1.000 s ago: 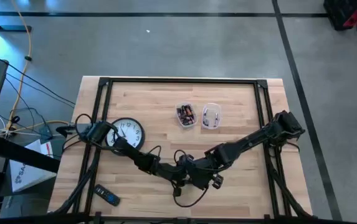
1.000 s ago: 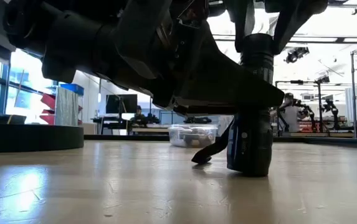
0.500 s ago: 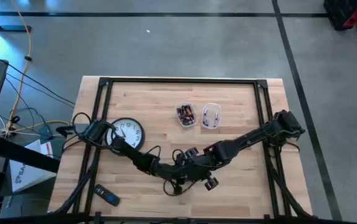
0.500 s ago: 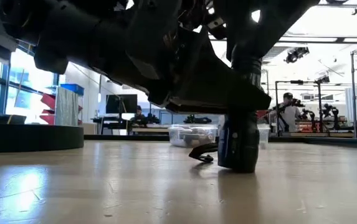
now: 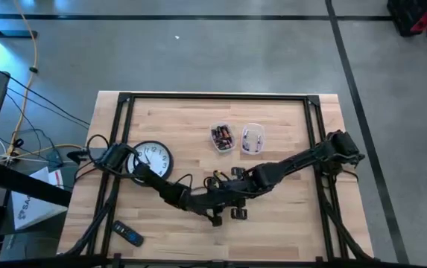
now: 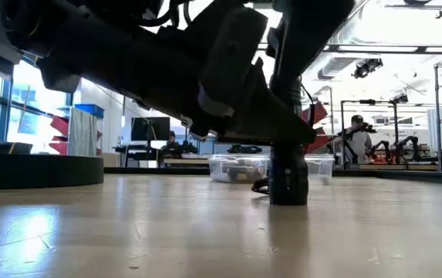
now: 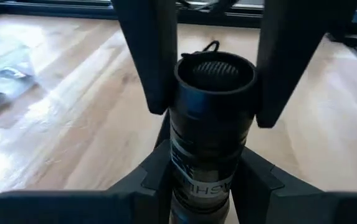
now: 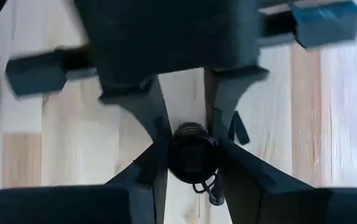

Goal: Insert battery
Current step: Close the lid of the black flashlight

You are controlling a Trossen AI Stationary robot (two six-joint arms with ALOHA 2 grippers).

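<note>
A black cylindrical flashlight point(image 7: 212, 124) with a white label stands upright on the tabletop point(image 6: 128, 232), grasped by the left tool point(image 7: 212, 93); right tool point(image 8: 190, 152) also clenched around it.

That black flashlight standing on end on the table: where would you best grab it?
Probably by its round body, just below the top, coming in level from the side with one finger on each opposite side. The flashlight stands upright on the table, so its straight sides are exposed and the top stays free. The left gripper holds it this way.
</note>
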